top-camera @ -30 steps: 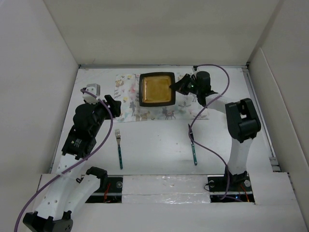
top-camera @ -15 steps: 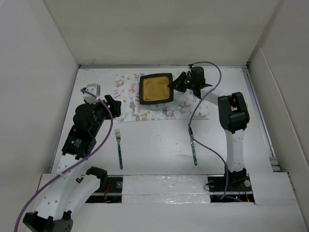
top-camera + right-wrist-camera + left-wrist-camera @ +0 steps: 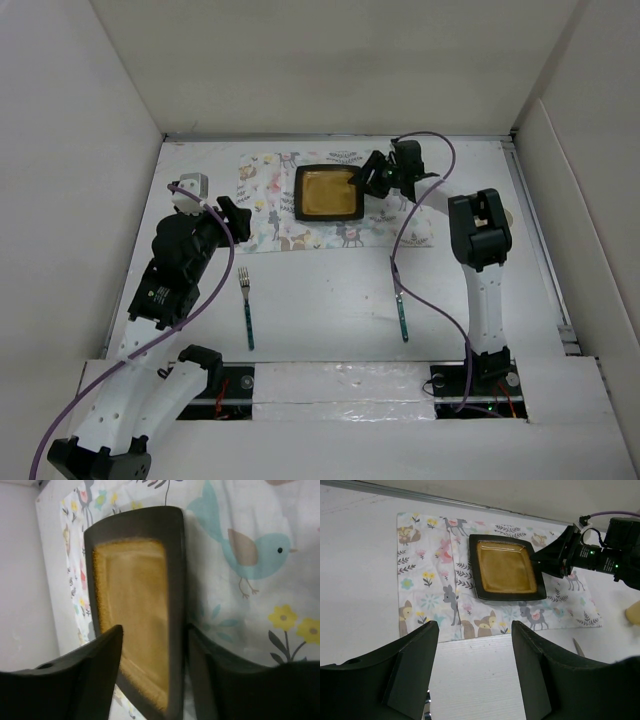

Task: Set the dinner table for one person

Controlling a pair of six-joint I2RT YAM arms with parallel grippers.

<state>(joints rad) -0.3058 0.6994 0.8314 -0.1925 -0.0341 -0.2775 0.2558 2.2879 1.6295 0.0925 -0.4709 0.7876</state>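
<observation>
Black-rimmed square plate (image 3: 329,192) lies on the printed mat (image 3: 265,205); right claw (image 3: 366,180) spread around its rim; left claw (image 3: 475,645) wide.

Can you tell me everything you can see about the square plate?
The square plate has a dark, almost black rim with rounded corners and a shiny honey-yellow middle. It looks like glazed pottery. It is empty and lies flat on the animal-print cloth mat. The right gripper has its open fingers on either side of the plate's right rim. I cannot tell whether they touch it.
</observation>
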